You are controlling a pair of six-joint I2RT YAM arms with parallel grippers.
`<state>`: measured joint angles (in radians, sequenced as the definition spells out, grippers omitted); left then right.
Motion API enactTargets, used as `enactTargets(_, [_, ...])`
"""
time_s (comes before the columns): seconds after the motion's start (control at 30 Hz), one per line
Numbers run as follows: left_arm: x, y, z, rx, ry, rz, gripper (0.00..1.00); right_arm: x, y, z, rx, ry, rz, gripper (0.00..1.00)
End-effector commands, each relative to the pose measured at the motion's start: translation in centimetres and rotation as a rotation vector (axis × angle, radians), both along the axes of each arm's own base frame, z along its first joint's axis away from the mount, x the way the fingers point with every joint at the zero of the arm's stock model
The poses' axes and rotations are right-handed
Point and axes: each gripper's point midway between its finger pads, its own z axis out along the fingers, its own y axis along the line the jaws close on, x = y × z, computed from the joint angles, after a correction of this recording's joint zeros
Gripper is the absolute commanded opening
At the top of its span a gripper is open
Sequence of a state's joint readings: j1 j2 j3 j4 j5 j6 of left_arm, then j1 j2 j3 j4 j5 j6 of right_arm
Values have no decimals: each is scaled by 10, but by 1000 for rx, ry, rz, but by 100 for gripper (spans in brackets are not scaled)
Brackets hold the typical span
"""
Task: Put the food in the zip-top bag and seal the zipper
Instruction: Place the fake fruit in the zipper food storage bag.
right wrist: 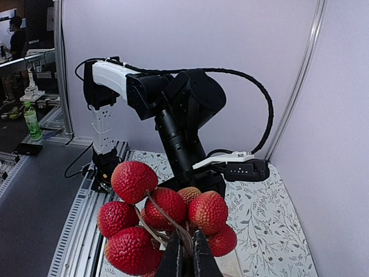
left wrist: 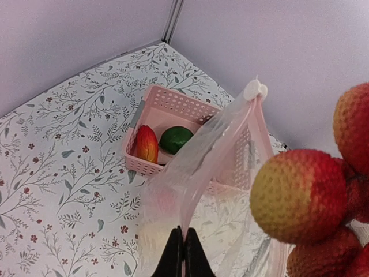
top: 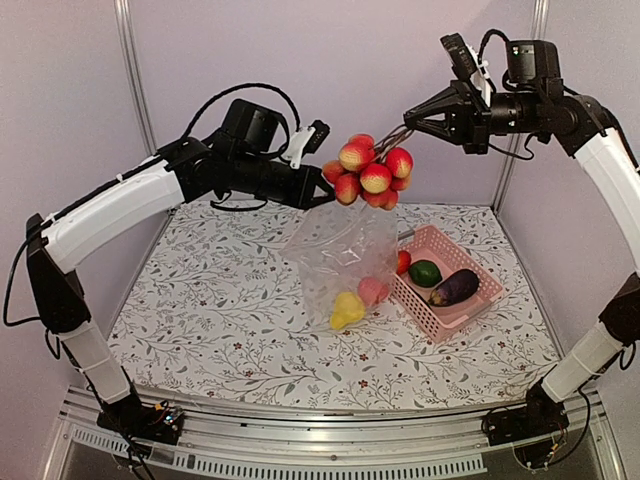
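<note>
My left gripper (top: 322,196) is shut on the mouth edge of the clear zip-top bag (top: 345,258) and holds it hanging open above the table. The bag's edge (left wrist: 219,138) runs up from my left gripper (left wrist: 183,254). A yellow pepper (top: 346,311) and a red fruit (top: 372,290) lie in the bag's bottom. My right gripper (top: 410,124) is shut on the stems of a bunch of red and orange fruits (top: 368,170), held just above the bag's mouth. The bunch (right wrist: 161,222) fills the right wrist view above my right gripper (right wrist: 188,254), and shows in the left wrist view (left wrist: 305,196).
A pink slatted basket (top: 478,300) stands right of the bag, holding a green fruit (top: 425,272), a purple eggplant (top: 455,288) and a red pepper (top: 403,262). In the left wrist view the basket (left wrist: 173,104) shows the green fruit (left wrist: 176,138) and red pepper (left wrist: 146,144).
</note>
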<state>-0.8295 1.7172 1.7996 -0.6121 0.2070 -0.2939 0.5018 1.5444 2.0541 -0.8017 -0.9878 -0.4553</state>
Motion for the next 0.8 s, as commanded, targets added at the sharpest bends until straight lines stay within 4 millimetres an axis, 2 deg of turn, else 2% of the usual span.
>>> enactTargets(0.0, [-5, -6, 6, -49, 0, -26, 0, -12, 12, -8, 10, 43, 92, 0])
enactTargets(0.17, [-5, -4, 8, -46, -11, -23, 0, -3, 19, -26, -16, 86, 88, 0])
enactTargets(0.5, [-8, -2, 7, -45, -12, -27, 0, 32, 28, -71, -96, 187, -43, 0])
enactTargets(0.77, [-5, -1, 1, -35, -13, -12, 0, 33, 46, -118, -229, 205, -119, 0])
